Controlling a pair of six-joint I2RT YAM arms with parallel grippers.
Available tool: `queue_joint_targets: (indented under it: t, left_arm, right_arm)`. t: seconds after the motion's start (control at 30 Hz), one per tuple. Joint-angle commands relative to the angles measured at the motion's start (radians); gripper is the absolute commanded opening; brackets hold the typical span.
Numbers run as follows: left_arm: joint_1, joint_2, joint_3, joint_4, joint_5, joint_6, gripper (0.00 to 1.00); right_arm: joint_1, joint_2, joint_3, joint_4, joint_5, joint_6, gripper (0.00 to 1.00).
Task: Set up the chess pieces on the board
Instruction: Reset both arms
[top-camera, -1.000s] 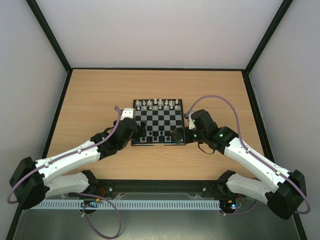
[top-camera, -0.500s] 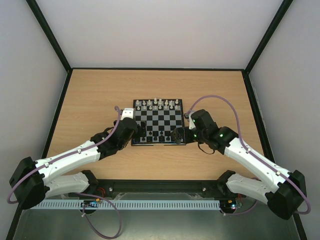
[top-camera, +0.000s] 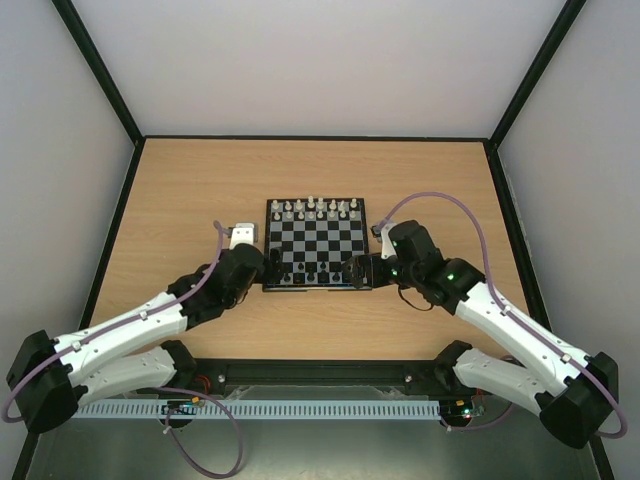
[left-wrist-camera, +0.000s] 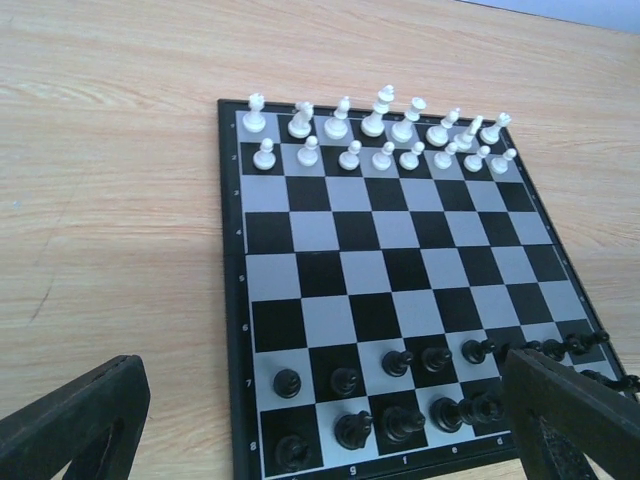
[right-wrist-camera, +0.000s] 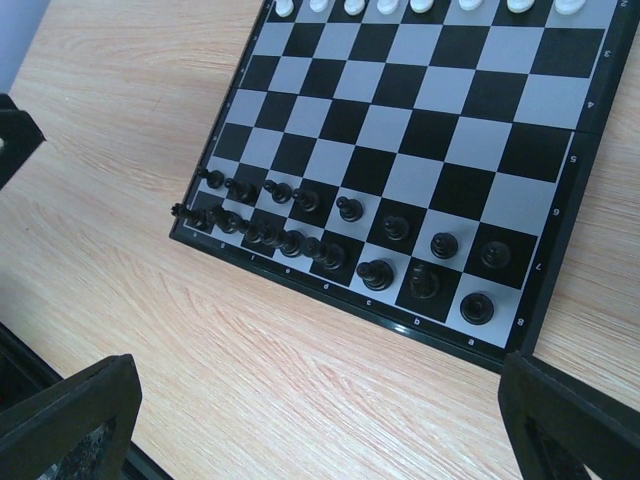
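Chess pieces (right-wrist-camera: 349, 208) distinct only in wrist views

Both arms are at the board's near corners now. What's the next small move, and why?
Probably back the right gripper away from the near right corner of the board. The black chess pieces seem to fill the two near rows, and both it and the left gripper are open and empty.
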Motion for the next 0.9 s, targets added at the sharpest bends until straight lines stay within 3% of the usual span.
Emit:
queue_joint_targets:
  t: [0.0, 0.53, 0.87]
  left_arm:
    - [0.008, -0.028, -0.023, -0.053, -0.045, -0.054, 0.99]
    - [0.008, -0.128, -0.083, -0.045, -0.016, -0.035, 0.99]
    - [0.008, -0.092, -0.097, 0.018, -0.002, -0.019, 0.99]
  right_arm:
    - [-0.001, -0.022, -0.031, 0.032, -0.026, -0.014, 0.99]
    - [0.000, -0.016, -0.036, 0.036, -0.008, -0.021, 0.99]
    - [0.000, -0.002, -0.032, 0.032, 0.006, -0.023, 0.99]
